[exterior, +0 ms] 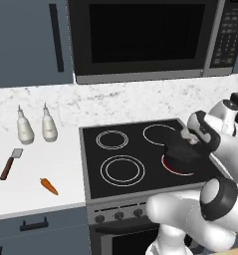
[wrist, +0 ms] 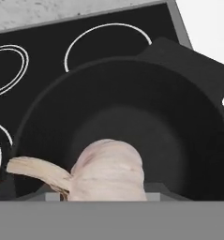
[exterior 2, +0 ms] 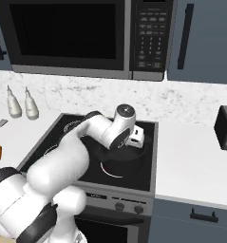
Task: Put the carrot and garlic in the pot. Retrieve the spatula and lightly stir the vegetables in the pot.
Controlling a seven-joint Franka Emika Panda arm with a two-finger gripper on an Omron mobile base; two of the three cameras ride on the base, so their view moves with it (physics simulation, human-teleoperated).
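I see my end effector [exterior 2: 134, 137] grasping the garlic [wrist: 108, 171] just over the pot [wrist: 179, 117] on the stove's front right ring. The carrot [exterior: 49, 186] lies on the tabletop [exterior: 36, 179] left of the stove, near the spatula [exterior: 10, 164].

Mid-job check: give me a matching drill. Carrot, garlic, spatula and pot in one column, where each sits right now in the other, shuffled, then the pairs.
Things:
1. carrot
2. garlic
3. spatula
4. pot

Places:
A. on the stove, front right ring
B. on the counter, near its front edge
C. held in the tool over the pot
D. on the counter, in front of the bottles

Pairs: 1-B, 2-C, 3-D, 4-A
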